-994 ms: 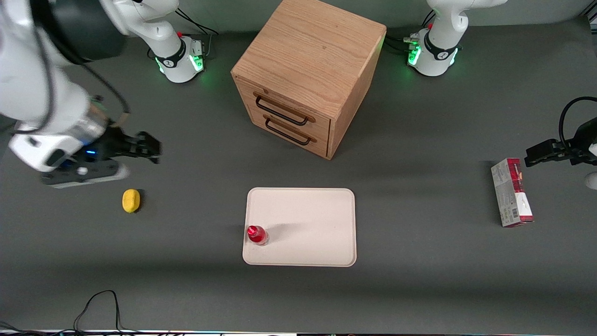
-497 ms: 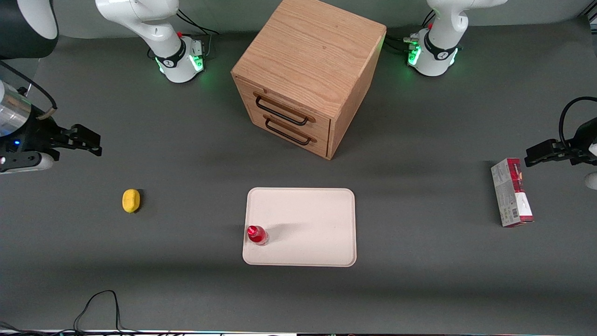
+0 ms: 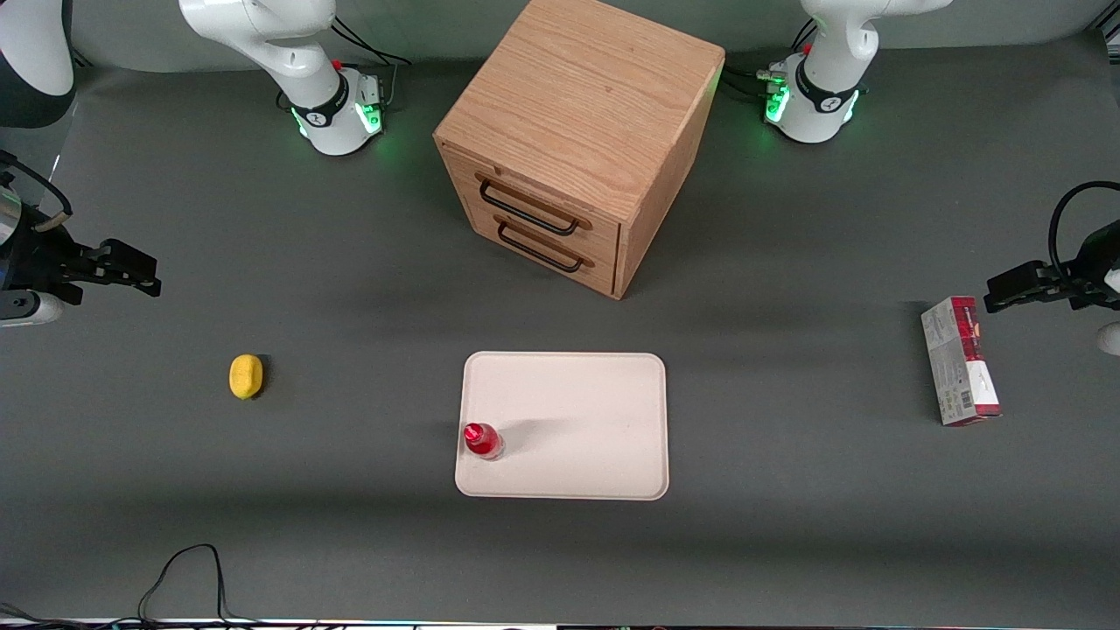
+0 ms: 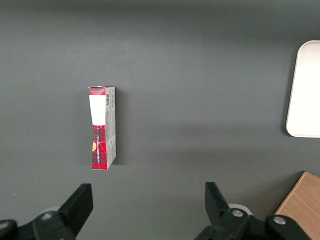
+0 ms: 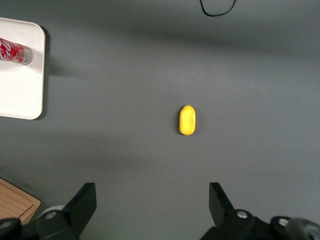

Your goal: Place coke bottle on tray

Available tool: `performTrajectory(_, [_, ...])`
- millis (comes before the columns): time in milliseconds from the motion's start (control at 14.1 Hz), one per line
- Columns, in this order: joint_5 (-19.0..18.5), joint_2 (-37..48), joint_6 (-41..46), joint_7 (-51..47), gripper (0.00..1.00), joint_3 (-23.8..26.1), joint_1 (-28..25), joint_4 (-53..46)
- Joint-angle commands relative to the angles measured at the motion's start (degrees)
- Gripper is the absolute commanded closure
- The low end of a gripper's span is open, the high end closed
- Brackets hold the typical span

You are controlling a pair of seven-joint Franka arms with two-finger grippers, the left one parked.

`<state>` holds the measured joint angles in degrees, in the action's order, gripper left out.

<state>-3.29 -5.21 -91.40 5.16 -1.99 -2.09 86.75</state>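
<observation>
The small red coke bottle (image 3: 482, 440) stands upright on the cream-white tray (image 3: 577, 411), close to the tray's edge toward the working arm's end and near its corner nearest the front camera. It also shows in the right wrist view (image 5: 15, 51) on the tray (image 5: 20, 95). My gripper (image 3: 140, 271) is open and empty, high above the table at the working arm's end, far from the tray. In the right wrist view the gripper (image 5: 152, 200) has its fingers wide apart with nothing between them.
A yellow lemon (image 3: 246, 376) lies on the table between my gripper and the tray, also in the right wrist view (image 5: 188, 120). A wooden two-drawer cabinet (image 3: 577, 140) stands farther from the front camera than the tray. A red-and-grey carton box (image 3: 959, 360) lies toward the parked arm's end.
My gripper has drawn away from the tray toward the working arm's end of the table, staying open and empty. The bottle has stayed upright on the tray.
</observation>
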Motion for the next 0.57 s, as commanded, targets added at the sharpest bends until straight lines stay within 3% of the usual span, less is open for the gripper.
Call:
performTrajectory(0, [0.8,1.6,-0.6,0.6,0.00,-0.2,0.0,1.4])
performTrajectory(497, [1.4,1.6,0.2,-0.9,0.00,-2.1,-0.2,1.8])
